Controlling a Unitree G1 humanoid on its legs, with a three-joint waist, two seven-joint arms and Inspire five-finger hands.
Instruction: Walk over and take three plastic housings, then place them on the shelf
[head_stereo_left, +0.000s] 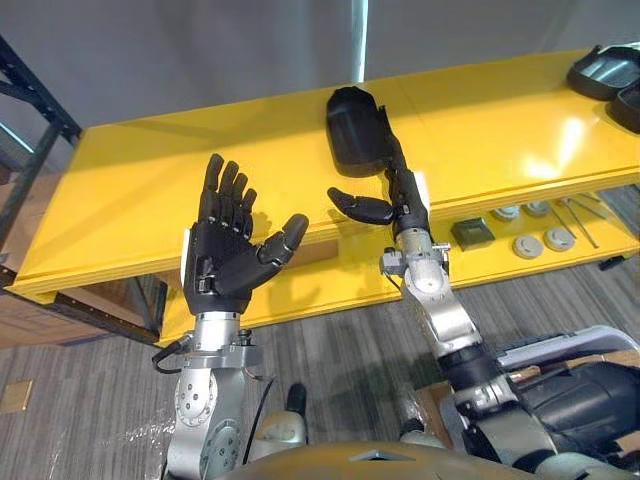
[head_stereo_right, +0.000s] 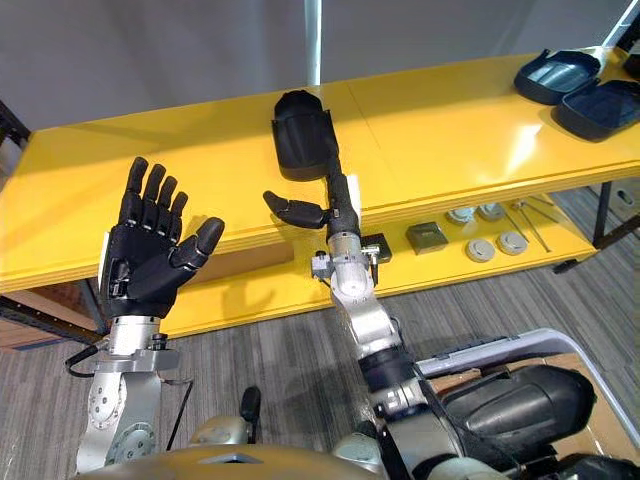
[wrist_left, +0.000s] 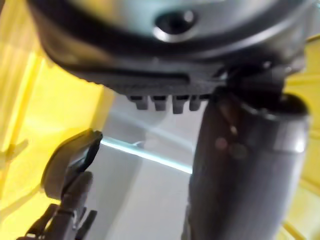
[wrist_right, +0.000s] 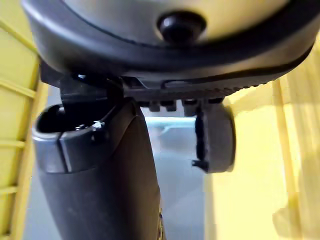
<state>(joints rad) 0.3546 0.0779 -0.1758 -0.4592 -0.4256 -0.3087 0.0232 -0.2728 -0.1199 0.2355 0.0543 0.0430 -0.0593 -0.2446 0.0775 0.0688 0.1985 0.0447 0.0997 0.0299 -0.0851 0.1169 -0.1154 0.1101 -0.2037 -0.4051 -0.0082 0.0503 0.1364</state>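
A black plastic housing (head_stereo_left: 355, 130) lies on the yellow top shelf (head_stereo_left: 150, 190), near its middle. My right hand (head_stereo_left: 405, 200) reaches over the shelf's front edge. Its fingers are straight and run along the housing's right side, touching it, and the thumb sticks out to the left, clear of the housing. The right wrist view shows the housing (wrist_right: 216, 137) edge-on just past the fingers. My left hand (head_stereo_left: 225, 250) is raised in front of the shelf, palm facing inward, open and holding nothing. Two more black housings (head_stereo_right: 555, 75) (head_stereo_right: 600, 105) rest at the shelf's far right end.
The lower yellow shelf (head_stereo_left: 330, 285) carries a dark square part (head_stereo_left: 472, 233), several grey discs (head_stereo_left: 528, 245) and thin metal tools (head_stereo_left: 580, 215). A dark metal rack (head_stereo_left: 30, 90) stands at the left. A cardboard box (head_stereo_left: 40, 315) sits under the shelf's left end.
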